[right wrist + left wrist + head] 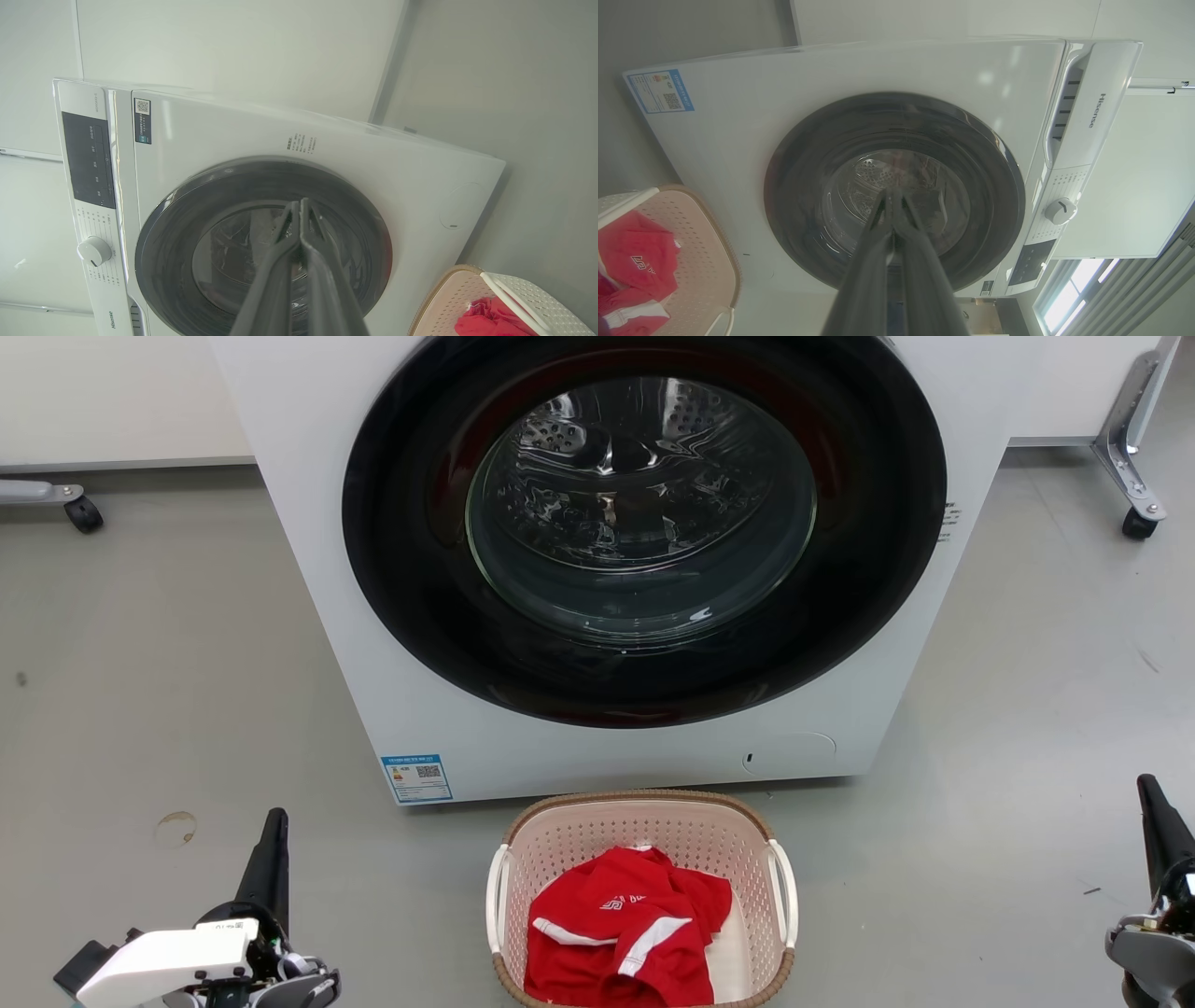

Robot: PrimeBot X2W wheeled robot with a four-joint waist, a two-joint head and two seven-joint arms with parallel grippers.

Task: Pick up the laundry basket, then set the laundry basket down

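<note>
- We see the laundry basket [571,847] standing on the grey floor [140,691], just in front of the white front-loading washing machine [327,616], whose round door [411,569] is shut.
- A crumpled red shirt [621,924] with white stripes lies inside the basket.
- Our left claw [276,826] sits off to the basket's left, closed tight and holding nothing.
- Our right claw [1150,801] is well apart on the other side, likewise closed and empty.

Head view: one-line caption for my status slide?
Laundry basket with a red garment on the floor before the washer; left gripper and right gripper shut, neither touching it.
</note>
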